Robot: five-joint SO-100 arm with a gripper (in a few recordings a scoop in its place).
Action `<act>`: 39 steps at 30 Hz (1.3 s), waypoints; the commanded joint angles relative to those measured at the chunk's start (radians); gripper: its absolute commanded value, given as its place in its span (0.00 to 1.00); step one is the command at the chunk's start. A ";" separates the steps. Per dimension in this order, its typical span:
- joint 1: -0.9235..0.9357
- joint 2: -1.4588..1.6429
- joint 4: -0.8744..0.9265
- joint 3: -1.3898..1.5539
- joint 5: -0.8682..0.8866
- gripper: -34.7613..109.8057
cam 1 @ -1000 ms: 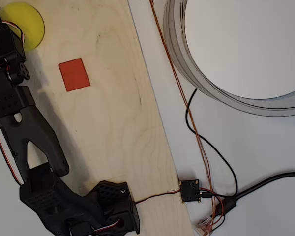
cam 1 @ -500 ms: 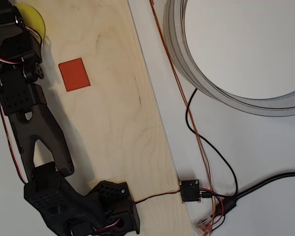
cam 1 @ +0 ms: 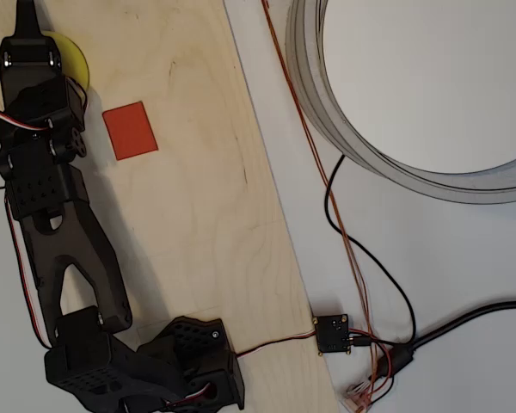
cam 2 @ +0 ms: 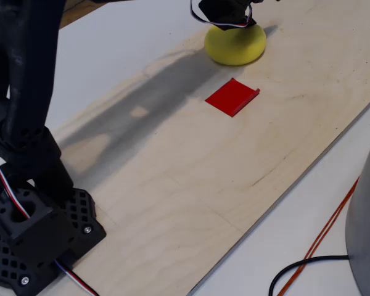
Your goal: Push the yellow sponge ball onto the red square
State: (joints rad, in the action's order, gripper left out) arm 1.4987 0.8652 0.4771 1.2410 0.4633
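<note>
- The yellow sponge ball (cam 1: pixel 76 58) (cam 2: pixel 235 44) sits on the wooden board (cam 1: pixel 198 215) (cam 2: pixel 191 172), directly under the pincer end of the black arm (cam 1: pixel 47 172); in the overhead view just a yellow crescent shows to the right of the arm's head.
- The pincer (cam 1: pixel 27 21) (cam 2: pixel 225 12) reaches past the top edge of both views, so whether its jaws are apart or together cannot be told.
- In the fixed view the wrist housing with its red, white and black wires covers the ball's top and looks to be touching it.
- The red square (cam 1: pixel 130 130) (cam 2: pixel 232 97) lies flat on the board, near the ball but apart from it: below and to the right of the pincer in the overhead view, and nearer the camera than the pincer in the fixed view.
- The ball does not overlap the square; bare wood shows between them.
- The arm's base (cam 1: pixel 146 370) (cam 2: pixel 37 237) stands at the board's opposite end from the pincer.
</note>
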 commanded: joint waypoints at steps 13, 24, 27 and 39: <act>0.002 0.150 -0.023 0.207 0.041 0.40; -0.006 0.301 -0.115 0.460 0.057 0.40; -0.006 0.350 -0.117 0.517 0.055 0.40; -0.005 0.499 -0.198 0.736 0.044 0.40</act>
State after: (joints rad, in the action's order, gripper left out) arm 1.4987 1.3054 0.2823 1.9390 0.5001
